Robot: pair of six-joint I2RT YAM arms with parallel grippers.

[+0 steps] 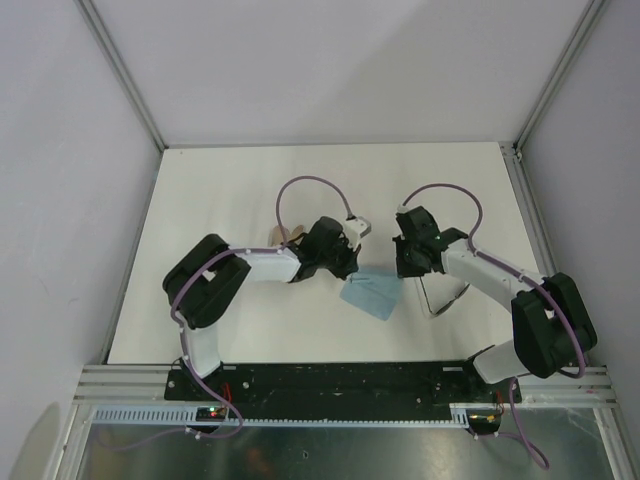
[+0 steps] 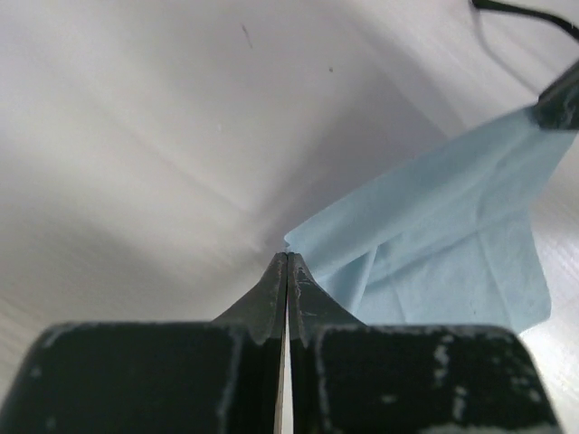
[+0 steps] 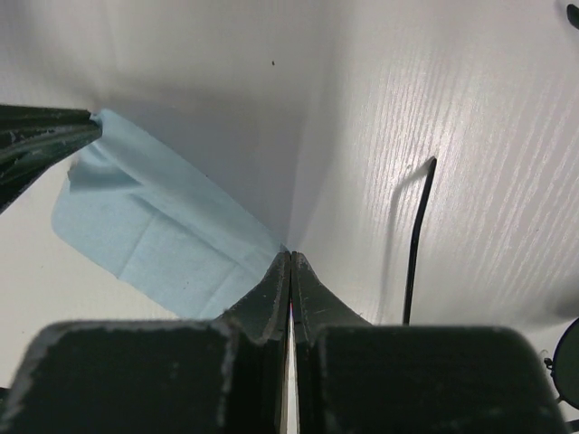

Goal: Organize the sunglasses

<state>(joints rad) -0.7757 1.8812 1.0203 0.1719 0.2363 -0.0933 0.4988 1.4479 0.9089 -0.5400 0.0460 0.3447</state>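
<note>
The left claw (image 2: 287,271) is clenched on one corner of the light blue fabric cloth (image 2: 434,226). The right claw (image 3: 289,271) is clenched on the opposite corner, so the cloth is spanned between the two sets of tips. Whether its middle rests on the white worktop (image 1: 250,190) cannot be told.

The thin black wire-framed sunglasses (image 1: 447,296) are lying on the worktop just beside the right claw, on the side away from the cloth. One slim temple arm is seen close to that claw's tips. They are touched by neither claw.

The step in hand is judged to be the spreading or folding of the cloth, with the sunglasses not yet handled.

- Both pinches should be held firm and the claws moved together, so that neither corner is pulled free.
- Tension should be applied evenly to avoid creasing.
- Sideways travel of the right claw toward the frame should be avoided, as the light frame is likely to be dragged or bent.
</note>
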